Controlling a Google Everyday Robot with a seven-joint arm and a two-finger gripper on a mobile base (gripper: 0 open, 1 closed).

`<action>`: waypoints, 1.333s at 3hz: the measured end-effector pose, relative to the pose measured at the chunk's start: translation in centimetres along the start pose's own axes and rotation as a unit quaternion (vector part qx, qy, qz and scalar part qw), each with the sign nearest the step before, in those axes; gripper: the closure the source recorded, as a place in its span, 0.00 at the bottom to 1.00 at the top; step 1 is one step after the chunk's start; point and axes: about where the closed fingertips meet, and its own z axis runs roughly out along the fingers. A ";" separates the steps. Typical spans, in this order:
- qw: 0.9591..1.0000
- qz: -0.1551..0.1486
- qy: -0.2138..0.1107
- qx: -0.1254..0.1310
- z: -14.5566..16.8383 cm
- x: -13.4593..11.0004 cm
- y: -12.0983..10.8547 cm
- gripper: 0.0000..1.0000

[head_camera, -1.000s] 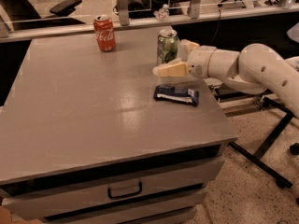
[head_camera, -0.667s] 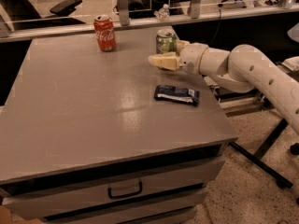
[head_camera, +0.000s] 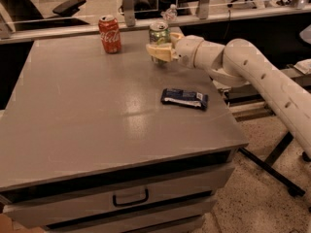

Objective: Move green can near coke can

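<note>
The green can (head_camera: pixel 159 34) stands upright at the back of the grey table (head_camera: pixel 87 115), right of the middle. My gripper (head_camera: pixel 156 53) reaches in from the right and is shut on the can's lower half, its pale fingers (head_camera: pixel 160 48) wrapped across the front. The coke can (head_camera: pixel 110 34), red with white script, stands upright about a can's width and a half to the left of the green can, near the table's back edge. I cannot tell whether the green can rests on the table or is just above it.
A dark blue snack packet (head_camera: pixel 184 98) lies flat on the table's right side, in front of my arm (head_camera: pixel 252 72). A clear bottle (head_camera: pixel 170 12) stands behind the green can by the back rail. The table's right edge is close under my arm. Drawers (head_camera: pixel 129 197) face front.
My gripper has moved left and towards the back of the table with the green can in it, so the gap to the coke can is smaller. The coke can and packet have not moved.
</note>
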 end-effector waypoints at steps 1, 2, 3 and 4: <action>0.999 0.001 -0.009 -0.031 3.8 -0.5 0.6 1.00; 0.998 0.004 -0.016 -0.064 7.7 -0.7 1.3 1.00; 0.996 0.010 -0.008 -0.092 10.9 -0.4 1.9 0.87; 0.994 0.020 0.002 -0.111 12.9 0.2 2.4 0.64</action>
